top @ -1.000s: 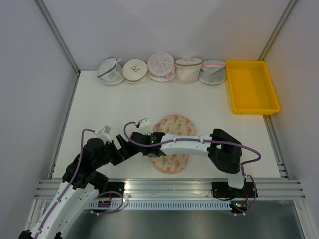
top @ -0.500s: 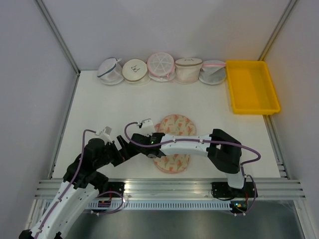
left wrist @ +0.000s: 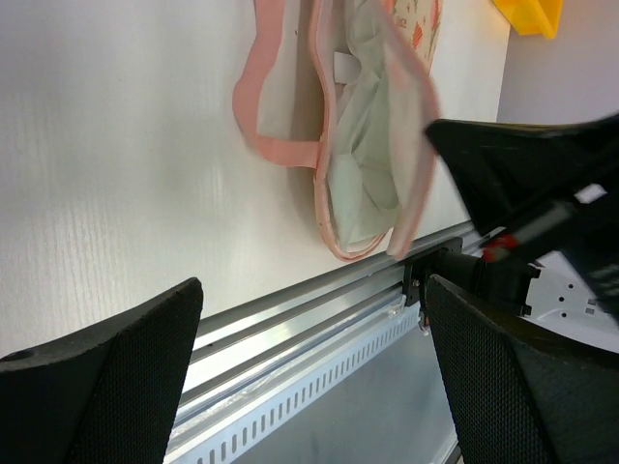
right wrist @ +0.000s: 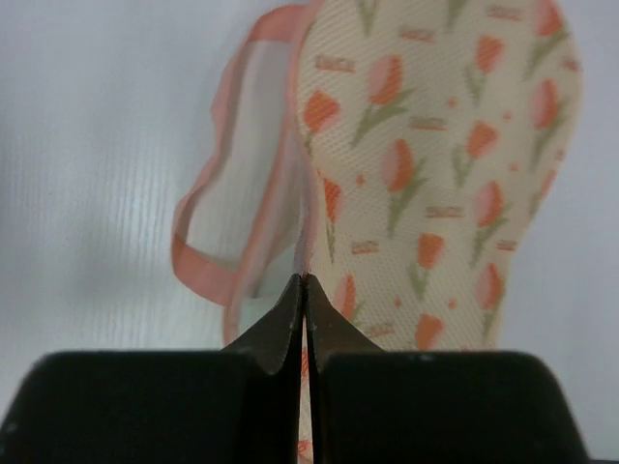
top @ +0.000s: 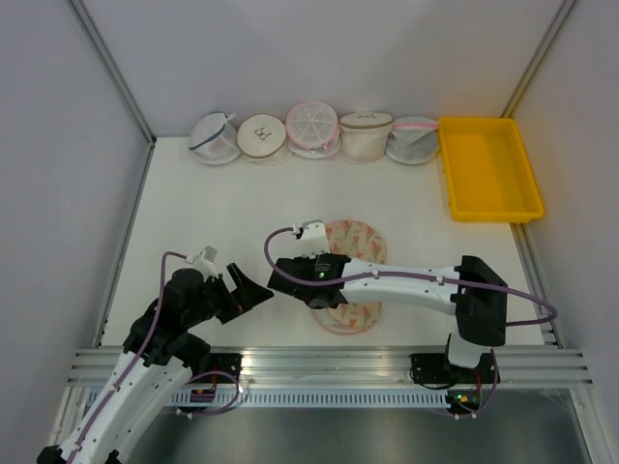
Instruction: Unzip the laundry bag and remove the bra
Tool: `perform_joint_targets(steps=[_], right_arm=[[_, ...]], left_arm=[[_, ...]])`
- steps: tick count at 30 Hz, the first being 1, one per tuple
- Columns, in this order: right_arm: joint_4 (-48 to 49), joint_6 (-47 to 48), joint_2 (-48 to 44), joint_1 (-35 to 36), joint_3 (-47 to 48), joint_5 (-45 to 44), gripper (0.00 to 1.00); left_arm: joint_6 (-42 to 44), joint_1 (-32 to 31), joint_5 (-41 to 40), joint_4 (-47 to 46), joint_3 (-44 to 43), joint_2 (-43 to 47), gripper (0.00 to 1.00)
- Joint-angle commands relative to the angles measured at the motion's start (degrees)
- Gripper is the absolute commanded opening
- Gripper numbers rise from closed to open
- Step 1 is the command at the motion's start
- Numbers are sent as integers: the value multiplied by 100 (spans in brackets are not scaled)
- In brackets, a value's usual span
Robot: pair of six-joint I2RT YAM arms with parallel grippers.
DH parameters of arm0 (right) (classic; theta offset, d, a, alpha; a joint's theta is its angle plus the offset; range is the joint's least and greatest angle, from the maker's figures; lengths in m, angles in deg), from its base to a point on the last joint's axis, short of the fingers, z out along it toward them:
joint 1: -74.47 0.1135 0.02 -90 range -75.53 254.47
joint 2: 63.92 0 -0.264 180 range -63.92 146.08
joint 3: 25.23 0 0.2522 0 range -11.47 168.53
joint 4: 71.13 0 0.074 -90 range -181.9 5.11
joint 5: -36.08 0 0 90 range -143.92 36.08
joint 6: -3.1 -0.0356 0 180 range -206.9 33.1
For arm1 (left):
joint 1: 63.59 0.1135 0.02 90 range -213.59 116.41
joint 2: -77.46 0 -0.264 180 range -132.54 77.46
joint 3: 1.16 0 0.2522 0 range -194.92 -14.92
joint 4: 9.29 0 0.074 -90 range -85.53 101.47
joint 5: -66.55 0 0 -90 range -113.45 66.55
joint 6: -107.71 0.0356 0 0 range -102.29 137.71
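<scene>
Left wrist view shows the wide-open left claw (left wrist: 311, 290) facing the bra (left wrist: 363, 184), tucked straight ahead inside the laundry bag (right wrist: 445, 164), while the right claw (right wrist: 302, 282) pinches the bag's pink edge up.

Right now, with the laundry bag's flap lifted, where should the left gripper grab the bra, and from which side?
Probably pinch the crumpled fold of the bra showing in the mouth of the laundry bag, coming in low from the left. The right gripper holds the pink-trimmed flap up, so the gap faces the open left gripper.
</scene>
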Motion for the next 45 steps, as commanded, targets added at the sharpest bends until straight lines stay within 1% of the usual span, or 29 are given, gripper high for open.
perform_joint_targets(steps=[1,2,3,4,5,6,7,8,9,13,16,19,20,23,27,31,32,34,35,36,38,42,43,44,45], right_arm=[[-1544,-856,-708,26,-30,-1092,0],[-1846,-1032,-762,26,-47,-1215,0],[-2527,-1286,-840,26,-21,-1495,1],[-2908,-1819,-859,18,-12,-1611,1],[-3295,-2155,-876,-9,-38,-1716,0],[-3429,-1993,-990,-44,-160,-1691,0],[-3431,-1800,-1069,-114,-266,-1517,1],[-3431,-1755,-1148,-367,-380,-1376,0],[-3431,-1772,-1375,-456,-607,-1174,1],[-3413,-2219,-1764,-571,-1101,-1137,0],[-3422,-2342,-1799,-633,-1339,-1269,0],[-3361,-2571,-1983,-948,-1611,-1436,0],[-3265,-2528,-2149,-1176,-1768,-1506,0],[-3185,-2633,-2422,-1563,-1997,-1743,0],[-3395,-2992,-2827,-1907,-2060,-2068,1],[-3334,-3020,-3187,-2232,-2121,-2253,4],[-3230,-2941,-3249,-2267,-2121,-2280,7],[-3194,-2688,-3223,-2338,-2078,-2350,23],[-3159,-2599,-3162,-2347,-2034,-2368,36],[-3211,-2580,-3109,-2355,-1990,-2376,59],[-3412,-2624,-2995,-2347,-1815,-2447,65],[-3326,-2318,-3240,-2338,-1533,-2605,66],[-3056,-1951,-3345,-2321,-1515,-2518,66],[-1922,-468,-3625,-2329,-1585,-2282,66],[-1266,190,-3793,-2321,-1716,-1975,66]], left_arm=[[-158,-5,20,-122,47,-43,100],[-158,-4,20,-122,56,-69,100],[-158,-4,29,-122,47,-70,100],[-158,-4,38,-131,47,-78,99],[-149,-4,38,-131,39,-96,100],[-158,-4,46,-140,30,-105,99],[-149,-4,81,-140,21,-114,100],[-158,-4,82,-131,-5,-131,100],[-140,-4,99,-140,-23,-140,100],[-105,-4,134,-140,-85,-245,100],[-26,-4,169,-140,-172,-351,100],[-35,-5,204,-140,-260,-360,99],[-52,-4,213,-140,-278,-342,99],[-70,-4,222,-123,-322,-316,99],[-105,-4,240,-122,-331,-351,99],[-105,-13,257,-105,-418,-395,100],[-105,-5,257,-96,-436,-386,100],[-114,-4,240,-70,-480,-369,99],[-114,-4,231,-78,-480,-351,100],[-123,-4,214,-52,-497,-360,100],[-158,-4,187,-43,-498,-325,99],[-237,-4,134,-35,-480,-272,99],[-254,-4,117,-17,-471,-254,100],[-281,-4,99,-17,-454,-246,100],[-307,-13,56,-26,-428,-219,100]])
